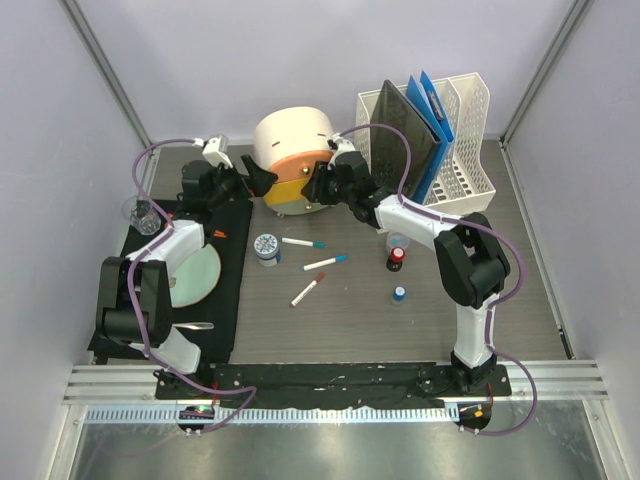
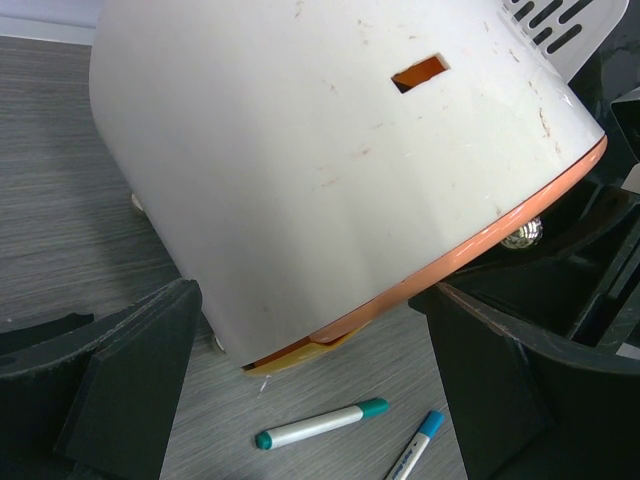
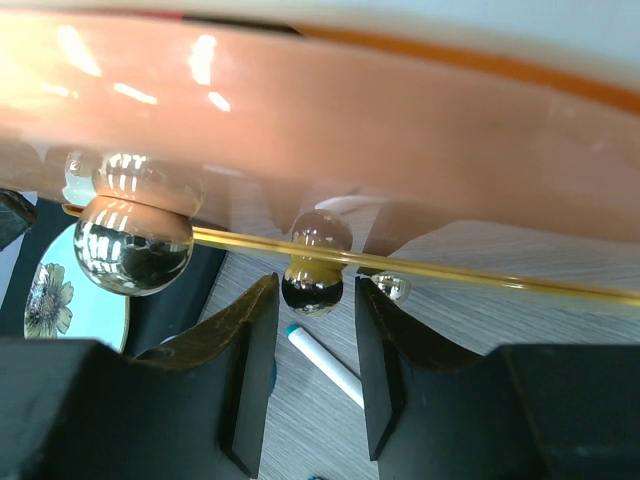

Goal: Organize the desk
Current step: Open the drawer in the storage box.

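On the dark wood-grain desk [image 1: 350,320] stands a round white drawer unit, upright so its orange, yellow and green drawer fronts show. My left gripper [image 1: 262,180] is open at its left side, and the white wall [image 2: 330,150] fills the space between the wide fingers [image 2: 140,370] without touching them. At the drawer unit's right side is my right gripper [image 1: 318,185], in front of the coloured drawers [image 3: 350,110]. It is open, its jaws narrowly apart, with a chrome ball knob [image 3: 312,285] at the tips [image 3: 312,290] and a gap on both sides.
Three markers lie mid-desk: teal [image 1: 303,243], blue [image 1: 325,262], red [image 1: 307,290]. A small round tin [image 1: 267,246] and two small bottles [image 1: 397,260] [image 1: 400,294] stand nearby. A white file rack [image 1: 465,130] holds blue folders. On the black mat [image 1: 225,300] lie a plate [image 1: 195,275] and a spoon.
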